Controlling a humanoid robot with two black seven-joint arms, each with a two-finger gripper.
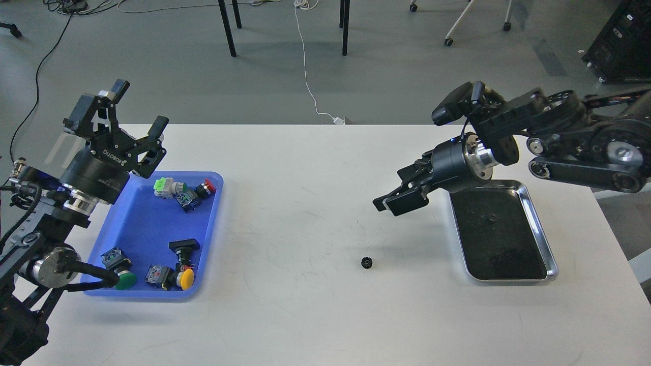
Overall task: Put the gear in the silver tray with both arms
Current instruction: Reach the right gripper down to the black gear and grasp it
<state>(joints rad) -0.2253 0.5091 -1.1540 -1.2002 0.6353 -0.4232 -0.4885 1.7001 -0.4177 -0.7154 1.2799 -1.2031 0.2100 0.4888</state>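
A small black gear lies on the white table, a little in front of centre. The silver tray lies at the right, with a dark reflective floor and a tiny dark speck near its middle. My right gripper hangs above the table just left of the tray's far corner, behind and to the right of the gear. Its fingers point down-left, look closed together, and hold nothing. My left gripper is raised over the far-left corner of the blue tray, with its fingers spread wide and empty.
A blue plastic tray at the left holds several push-button switches with green, red and yellow caps. The table's far edge runs behind both grippers. Chair legs and cables are on the floor beyond.
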